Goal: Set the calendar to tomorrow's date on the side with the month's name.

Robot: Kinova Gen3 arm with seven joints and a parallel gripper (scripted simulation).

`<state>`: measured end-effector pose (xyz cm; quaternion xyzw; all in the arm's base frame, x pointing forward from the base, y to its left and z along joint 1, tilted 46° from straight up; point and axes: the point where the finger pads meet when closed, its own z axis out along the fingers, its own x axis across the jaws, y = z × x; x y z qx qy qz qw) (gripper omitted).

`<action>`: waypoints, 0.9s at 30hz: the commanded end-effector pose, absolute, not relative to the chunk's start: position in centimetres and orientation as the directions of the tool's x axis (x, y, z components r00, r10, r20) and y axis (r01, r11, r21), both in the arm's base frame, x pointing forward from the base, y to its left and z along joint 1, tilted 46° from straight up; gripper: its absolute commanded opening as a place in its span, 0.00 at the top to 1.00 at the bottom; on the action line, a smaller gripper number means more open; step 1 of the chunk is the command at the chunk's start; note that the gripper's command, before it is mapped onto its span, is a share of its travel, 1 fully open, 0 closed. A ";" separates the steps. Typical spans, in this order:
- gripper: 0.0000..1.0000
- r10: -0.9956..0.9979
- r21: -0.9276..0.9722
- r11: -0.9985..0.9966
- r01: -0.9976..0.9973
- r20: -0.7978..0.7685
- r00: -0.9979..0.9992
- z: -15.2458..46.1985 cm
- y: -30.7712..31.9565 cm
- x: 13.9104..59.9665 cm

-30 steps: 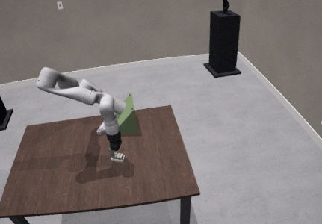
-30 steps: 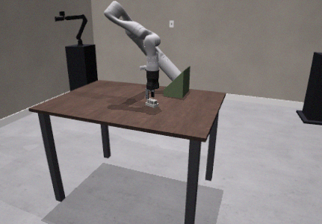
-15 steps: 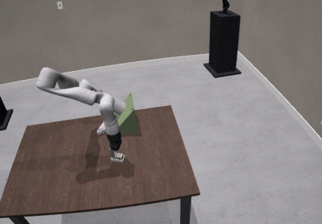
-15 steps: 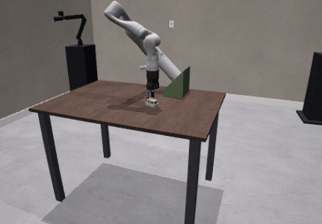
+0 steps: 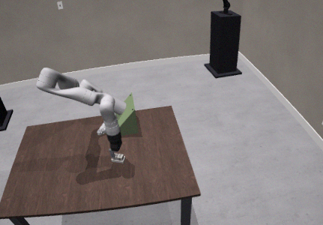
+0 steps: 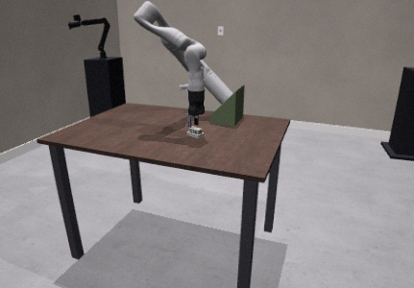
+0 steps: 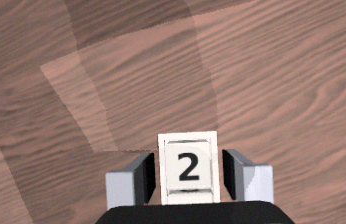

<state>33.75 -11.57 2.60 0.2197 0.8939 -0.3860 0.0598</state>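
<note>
The small white calendar tray [image 5: 118, 161] [image 6: 195, 136] [image 7: 187, 135] stands on the brown table. White blocks [image 5: 119, 156] [image 6: 196, 130] sit in it; they are too small in the top and exterior views for their digits to be read. In the wrist view, one white cube [image 7: 188, 175] in the tray shows a black 2 on its upper face. The rest of the tray is hidden behind the gripper body. My gripper [image 6: 193, 125] [image 7: 188, 168] is open and empty, close over the tray, with one finger to each side of that cube in the wrist view. The month's name is not visible.
A green wedge-shaped stand [image 5: 130, 125] [image 6: 231, 110] is at the arm's base, behind the tray. The brown table [image 5: 161, 169] [image 6: 245, 149] has the arm's shadows across it. Black pedestals [image 5: 225, 43] [image 6: 105, 84] stand away from the table.
</note>
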 end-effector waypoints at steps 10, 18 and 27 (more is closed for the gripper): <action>0.13 0.346 -0.663 0.606 0.439 -0.277 -0.896 2.6 -11.5 33.8; 0.13 0.346 -0.663 0.606 0.439 -0.277 -0.896 2.3 -11.8 33.8; 0.13 0.346 -0.663 0.606 0.439 -0.277 -0.896 1.3 -12.9 33.7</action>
